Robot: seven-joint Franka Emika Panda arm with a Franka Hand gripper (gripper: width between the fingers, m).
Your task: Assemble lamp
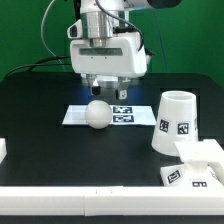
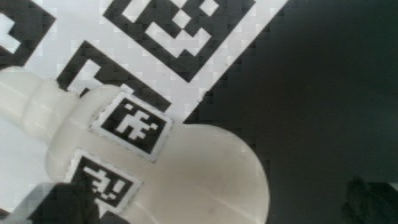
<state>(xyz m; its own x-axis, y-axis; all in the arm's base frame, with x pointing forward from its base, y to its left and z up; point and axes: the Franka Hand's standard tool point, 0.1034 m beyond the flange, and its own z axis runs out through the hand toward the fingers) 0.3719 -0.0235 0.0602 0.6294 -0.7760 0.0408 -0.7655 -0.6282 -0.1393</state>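
The fingers (image 1: pixel 106 90) hang spread apart with nothing between them, pointing down over the desk (image 1: pixel 40 115). The bulb (image 1: pixel 97 114) lies just under them, a little toward the exterior view's left, so it sits below the gap and not inside it. The tips seem to stop short of the bulb, though from this angle I cannot tell whether one brushes it. The bulb rests on the marker board (image 1: pixel 125 116), covering part of that board toward the exterior view's left.

In the wrist view the bulb (image 2: pixel 205 168) fills the lower middle. Its rounded white body and two square tags are close to the lens, with the marker board (image 2: pixel 249 35) beyond it. The fingers themselves cannot be made out clearly there.

The shade (image 1: pixel 176 124) stands well apart on the exterior view's right, wide end down and leaning slightly. The base (image 1: pixel 195 168) lies just in front of it, near the desk's edge.
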